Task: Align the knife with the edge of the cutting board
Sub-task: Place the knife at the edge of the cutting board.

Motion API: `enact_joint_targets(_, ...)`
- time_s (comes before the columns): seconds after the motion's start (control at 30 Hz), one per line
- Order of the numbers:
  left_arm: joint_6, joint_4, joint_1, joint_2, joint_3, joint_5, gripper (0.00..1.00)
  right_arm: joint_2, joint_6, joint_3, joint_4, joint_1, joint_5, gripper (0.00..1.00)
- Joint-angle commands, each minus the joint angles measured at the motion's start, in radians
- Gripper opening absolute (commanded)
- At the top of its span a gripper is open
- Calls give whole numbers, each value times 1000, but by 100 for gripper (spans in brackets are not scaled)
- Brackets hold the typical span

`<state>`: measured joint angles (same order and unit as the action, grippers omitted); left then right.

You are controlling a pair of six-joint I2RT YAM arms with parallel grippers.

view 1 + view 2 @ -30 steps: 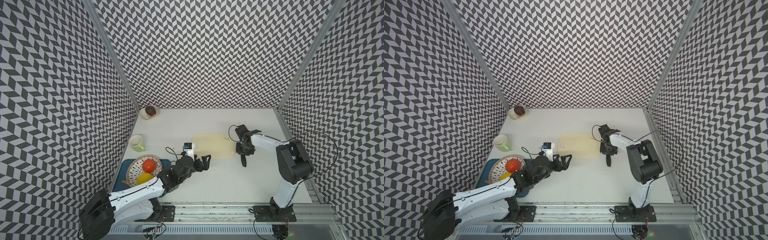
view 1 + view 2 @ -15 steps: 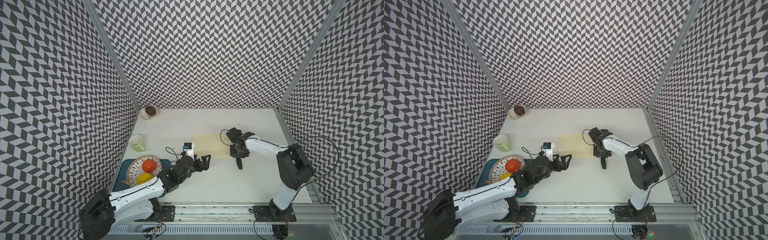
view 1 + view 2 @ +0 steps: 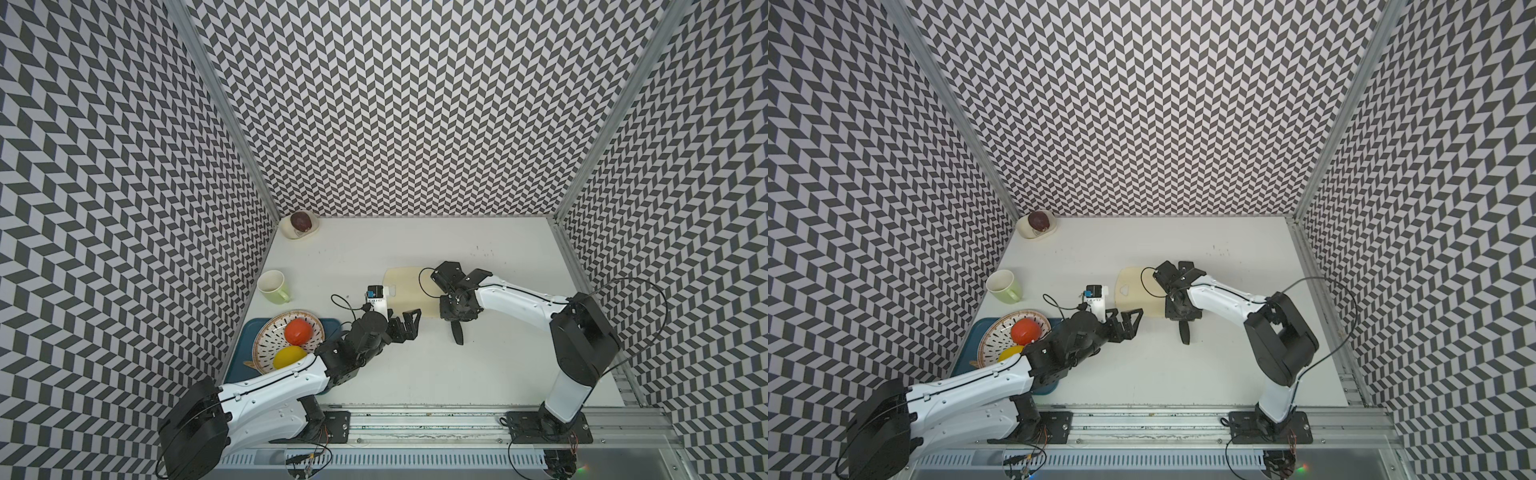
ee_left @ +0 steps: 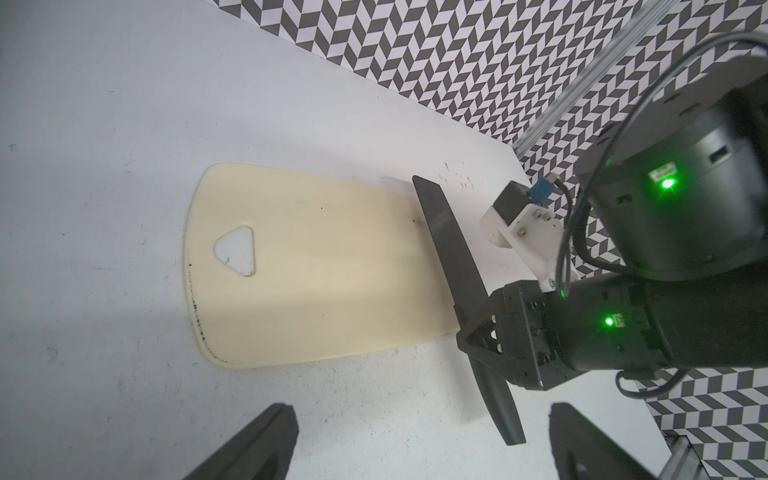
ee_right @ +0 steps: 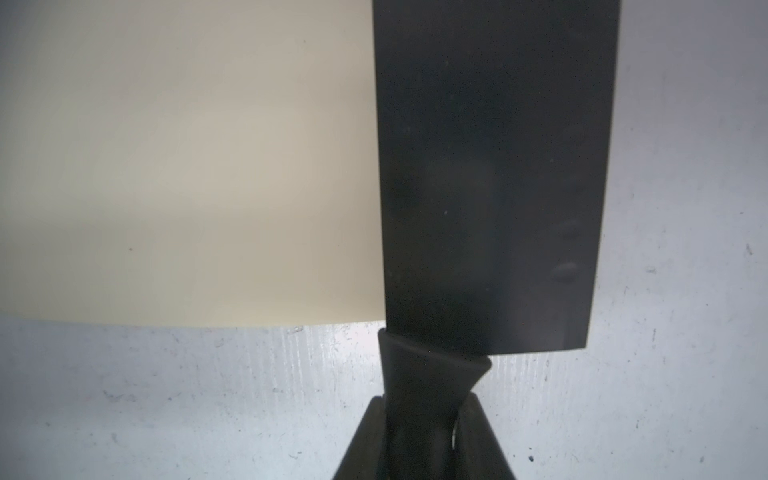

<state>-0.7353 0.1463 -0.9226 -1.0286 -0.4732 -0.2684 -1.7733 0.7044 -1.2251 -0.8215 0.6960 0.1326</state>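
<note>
Briefly, counts first: one knife, one board, two grippers, one mug, one tray, one bowl, one dish, three fruits. One all-black cleaver-style knife (image 4: 449,232) with a wide rectangular blade was held by its slim handle in the right gripper (image 4: 469,338), whose jaws were clamped together on that handle, as the right wrist view showed (image 5: 424,415). One thin pale cream cutting board (image 3: 409,291) with rounded corners lay flat on the white table (image 3: 498,374); its single triangular cut-out (image 4: 237,251) sat near the short end facing the left arm. The knife's blade ran along the opposite short end, one long side overlapping the board and the remainder over bare table; the handle projected past the board's long edge toward the robot's base rail. Whether the blade rested on the board or was held just above it could not be told. The left gripper (image 3: 409,322) hung just beside the board's near corner at the cut-out end, its two fingers (image 4: 257,444) spread wide apart, holding nothing. Elsewhere: one pale green mug (image 3: 272,284); one dark blue tray (image 3: 249,345) carrying one white patterned bowl (image 3: 266,340) with one red-orange fruit (image 3: 298,331) and one yellow fruit (image 3: 289,357); one small cream dish (image 3: 309,230) in the far corner holding one dark purple fruit (image 3: 301,220).
</note>
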Motion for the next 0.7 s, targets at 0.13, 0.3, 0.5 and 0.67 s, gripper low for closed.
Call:
enact_joint_targets(0.13,-4,-11,-4,-2,-22,-8,100,8,65,74,75,17,-18,21)
enact_joint_targets(0.3,-4,-11,-4,-3,-21,-9,100,-14,56,58,68,17,2,21)
enact_joint_targets(0.5,-4,-11,-5,-2,-22,-9,100,-22,58,48,76,17,-4,22)
enact_joint_targets(0.67,-5,-8,-4,-2,-21,-5,100,-40,50,3,61,17,21,22)
